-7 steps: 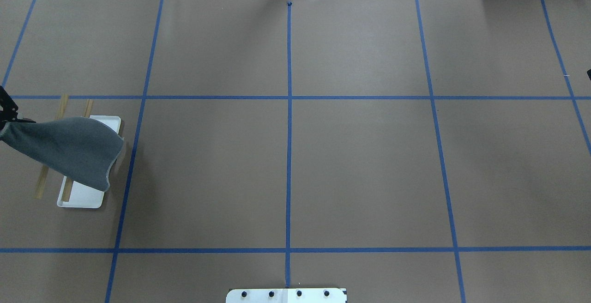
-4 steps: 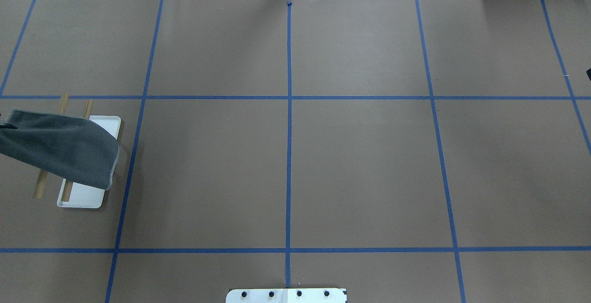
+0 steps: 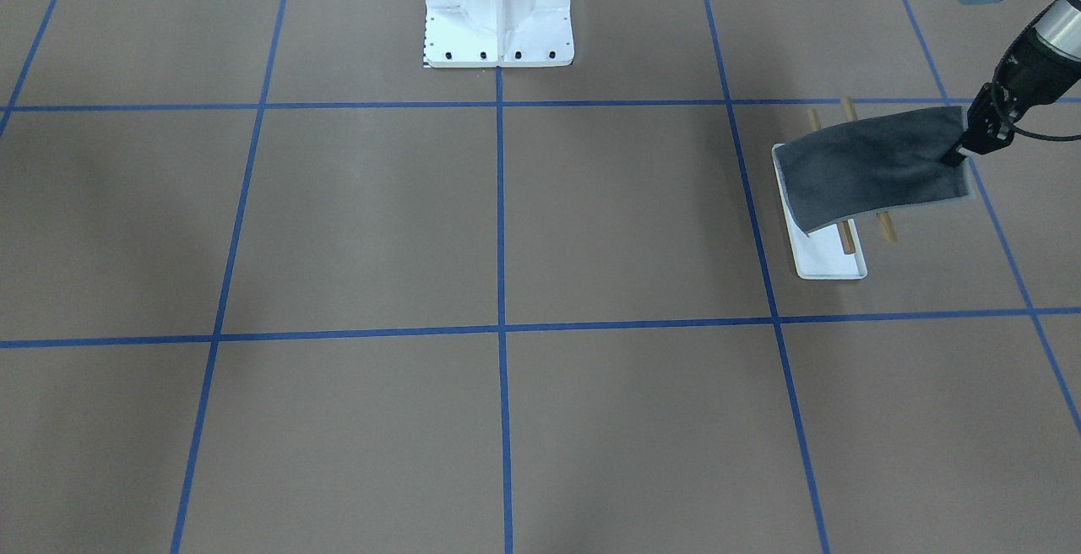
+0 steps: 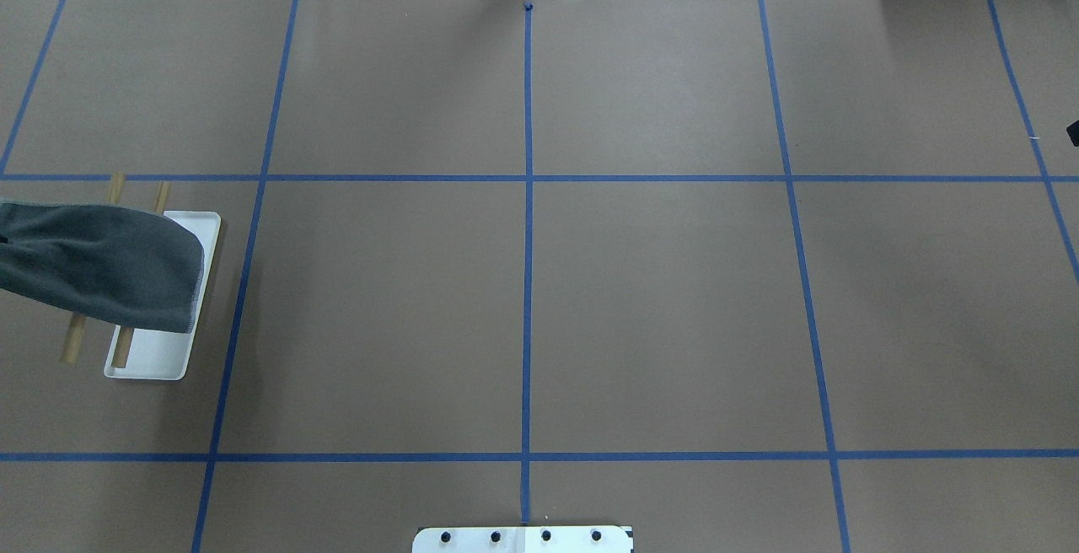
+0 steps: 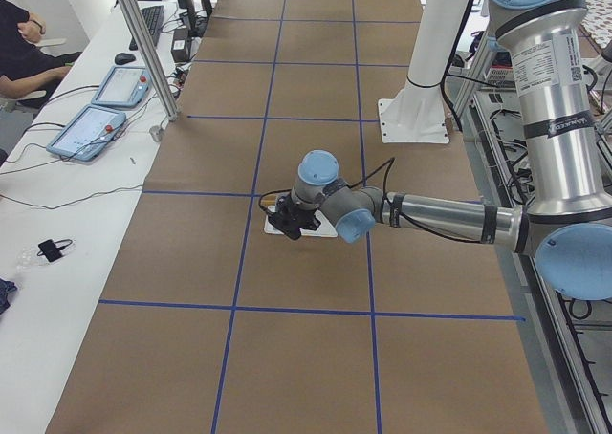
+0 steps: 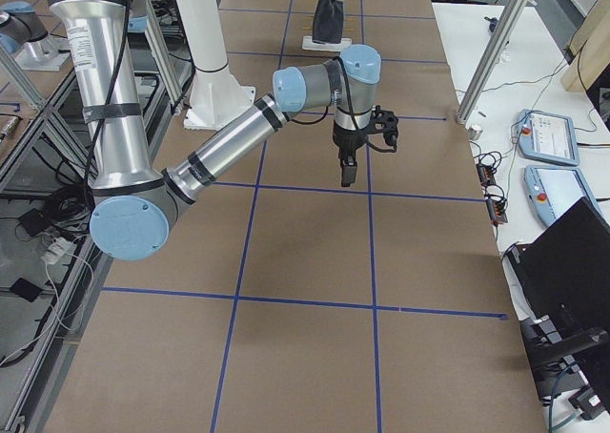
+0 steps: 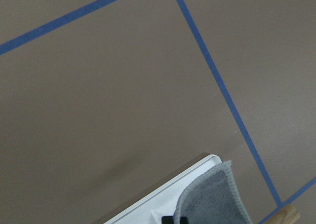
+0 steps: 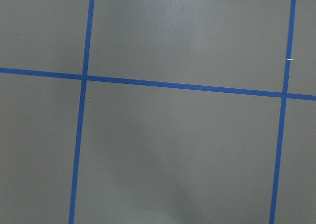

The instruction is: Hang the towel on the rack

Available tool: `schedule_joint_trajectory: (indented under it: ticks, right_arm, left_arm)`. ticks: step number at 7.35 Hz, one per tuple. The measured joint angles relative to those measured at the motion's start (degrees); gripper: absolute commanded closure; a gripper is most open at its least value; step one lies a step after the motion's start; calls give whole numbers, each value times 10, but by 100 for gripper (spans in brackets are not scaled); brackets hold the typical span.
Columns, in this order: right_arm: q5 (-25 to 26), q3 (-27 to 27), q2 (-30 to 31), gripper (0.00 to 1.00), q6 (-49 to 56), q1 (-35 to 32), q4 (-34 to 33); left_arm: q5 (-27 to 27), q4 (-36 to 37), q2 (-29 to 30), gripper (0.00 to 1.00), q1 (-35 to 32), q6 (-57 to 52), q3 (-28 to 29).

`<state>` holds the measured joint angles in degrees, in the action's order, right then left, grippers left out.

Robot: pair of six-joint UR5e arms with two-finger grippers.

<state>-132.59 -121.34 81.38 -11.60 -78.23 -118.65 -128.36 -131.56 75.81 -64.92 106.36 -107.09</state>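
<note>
Tension in the towel [image 3: 874,167] comes from the left gripper [image 3: 956,154], whose fingers are clamped on one edge of the cloth and hold it up and outward. That keeps the cloth spread flat instead of bunched. From the claw, the cloth runs away toward the middle of the table [image 3: 338,225] and crosses both wooden rods [image 3: 845,238] of the rack [image 4: 152,359]. Its far edge droops over the white tray base [image 3: 832,263]. The claw itself sits just beyond the outer rod, on the side away from the tray. I judge the hold is meant to centre the cloth before release. The right gripper [image 6: 345,171] hangs well apart from all this, and I cannot tell whether its fingers are apart or together.
</note>
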Motion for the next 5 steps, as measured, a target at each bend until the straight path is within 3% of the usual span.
schedule_joint_trajectory:
  ticks: [1,5]
  right_arm:
    - [0,0,0,0,0,0,0]
    - [3,-1,1,0,2,0,2]
  left_arm:
    - [2,-8,0,2,0,-1,7]
    - [44,-35,10,2,4,-4,39]
